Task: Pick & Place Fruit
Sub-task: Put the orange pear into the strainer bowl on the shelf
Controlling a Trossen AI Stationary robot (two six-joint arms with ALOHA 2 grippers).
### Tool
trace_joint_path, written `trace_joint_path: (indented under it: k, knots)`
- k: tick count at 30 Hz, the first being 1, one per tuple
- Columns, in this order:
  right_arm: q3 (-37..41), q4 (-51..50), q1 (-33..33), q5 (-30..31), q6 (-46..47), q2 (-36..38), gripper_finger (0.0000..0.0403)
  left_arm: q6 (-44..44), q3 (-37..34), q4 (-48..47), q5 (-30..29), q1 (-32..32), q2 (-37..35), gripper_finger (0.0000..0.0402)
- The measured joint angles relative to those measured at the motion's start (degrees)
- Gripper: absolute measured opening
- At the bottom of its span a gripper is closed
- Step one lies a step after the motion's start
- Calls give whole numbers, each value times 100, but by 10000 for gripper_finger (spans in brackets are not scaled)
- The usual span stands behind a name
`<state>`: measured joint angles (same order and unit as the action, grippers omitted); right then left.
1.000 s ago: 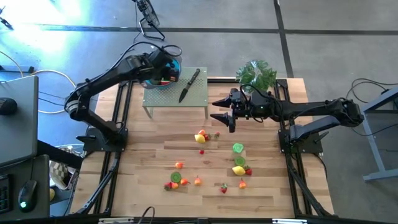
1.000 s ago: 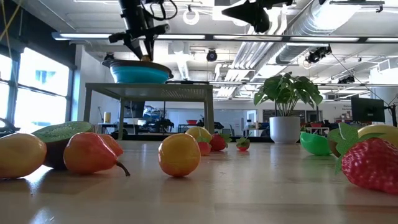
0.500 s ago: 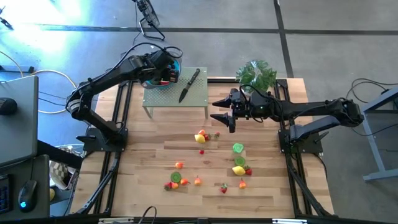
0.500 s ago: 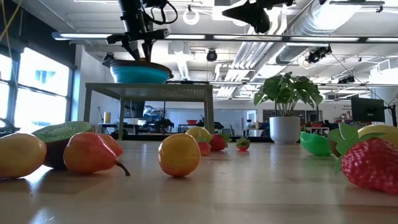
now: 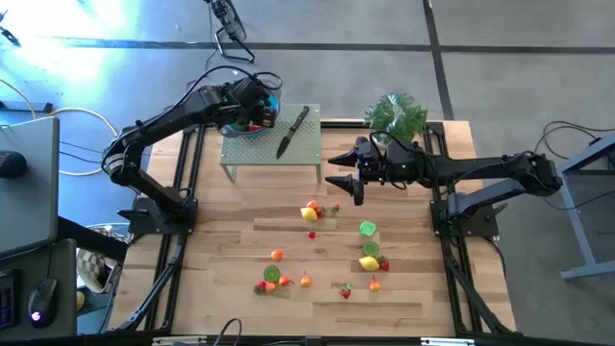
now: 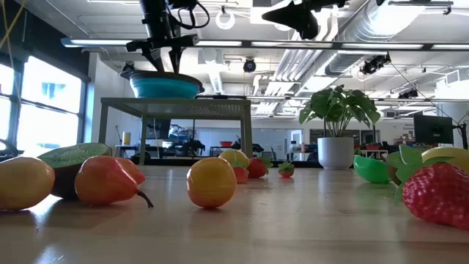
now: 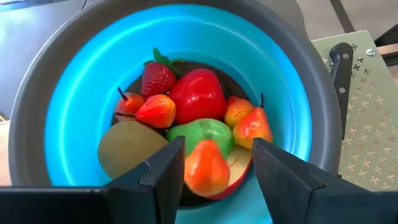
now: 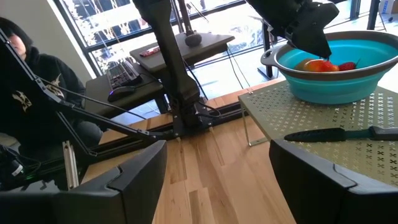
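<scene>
Two arms show on my screens. My left gripper (image 7: 214, 168) hangs over the blue bowl (image 5: 252, 120) on the green perforated stand (image 5: 272, 146) at the far side of the wooden table (image 5: 231, 240), its fingers (image 7: 163, 171) apart with a gap on each side of an orange-red pear (image 7: 207, 168) that lies between them on top of the pile — I see no clamp on it. Inside the bowl I count a strawberry (image 7: 158, 77), a big red fruit (image 7: 199, 94), a green apple (image 7: 200, 134), a brown kiwi (image 7: 127, 148) and several small orange-red pieces. A black-handled knife (image 5: 292, 131) lies on the stand just beside the bowl. My right gripper (image 5: 338, 171) waits in the air near the stand's right end, in front of the potted plant (image 5: 396, 113), fingers spread wide and holding nothing. More fruit is scattered over the near half of the table — a lemon (image 5: 368, 262), a green half (image 5: 367, 229), a kiwi half (image 5: 272, 274), a yellow and orange cluster (image 5: 309, 210). From table height an orange (image 6: 211, 182), a pear (image 6: 107, 180) and a strawberry (image 6: 438, 193) sit closest to the lens. A person in a dark hoodie (image 8: 31, 93) sits beyond the table, seen past the right wrist.
</scene>
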<state>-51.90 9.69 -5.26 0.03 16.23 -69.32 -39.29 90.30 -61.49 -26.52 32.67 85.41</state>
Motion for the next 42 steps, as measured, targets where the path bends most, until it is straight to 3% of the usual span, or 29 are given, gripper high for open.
trace_joint_path:
  k: [10,23,29,35,42]
  knots:
    - [0,0,0,0,39,0,276,2,2,50,-2,-4,0,178]
    - [0,-1,0,0,42,0,276,596,2,247,377,-4,0,46]
    - [0,-2,0,0,42,0,276,801,2,527,390,-66,0,5]
    - [0,-4,0,0,44,0,276,908,4,699,602,-240,0,5]
    - [0,-4,1,0,44,0,276,909,4,739,1511,-234,0,6]
